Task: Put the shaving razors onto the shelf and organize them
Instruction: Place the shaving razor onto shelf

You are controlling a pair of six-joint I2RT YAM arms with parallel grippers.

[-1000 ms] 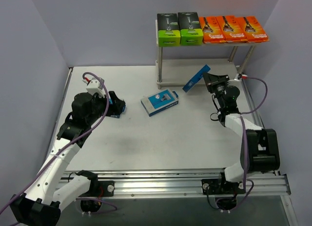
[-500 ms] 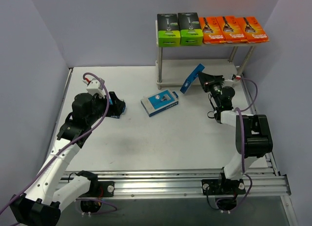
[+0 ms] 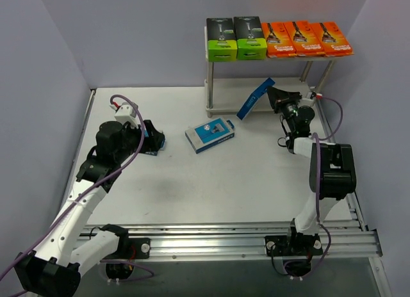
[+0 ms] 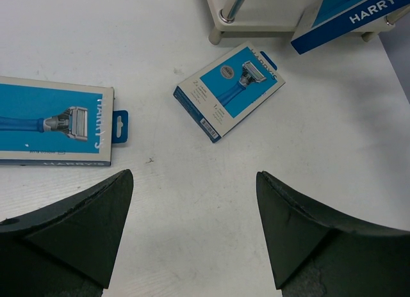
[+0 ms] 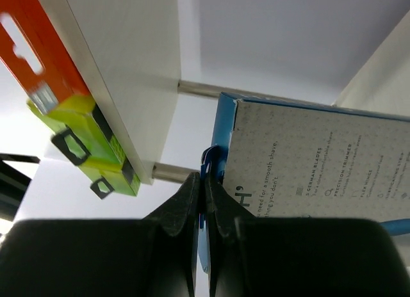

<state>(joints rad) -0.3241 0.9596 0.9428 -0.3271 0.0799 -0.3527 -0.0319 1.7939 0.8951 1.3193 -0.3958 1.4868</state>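
The shelf (image 3: 210, 70) stands at the back right; its top board carries two black-and-green razor packs (image 3: 235, 39) and three orange packs (image 3: 305, 38). My right gripper (image 3: 272, 96) is shut on the hang tab of a blue razor pack (image 3: 255, 98), which is tilted in the air by the shelf's lower tier. In the right wrist view the fingers (image 5: 192, 201) pinch the tab beside the pack's grey back (image 5: 307, 175). A second blue pack (image 3: 210, 134) lies mid-table. A third (image 3: 155, 144) lies at my left gripper (image 3: 150, 136), which is open and empty (image 4: 194, 178).
Grey walls close in the white table on three sides. The shelf's metal post (image 4: 234, 6) and lower board edge show at the top of the left wrist view. From below, the right wrist view shows the top board (image 5: 122, 60) with an orange pack (image 5: 38, 54).
The right gripper has swung the blue pack a little back, nearer the shelf's lower tier. The left arm has barely moved.
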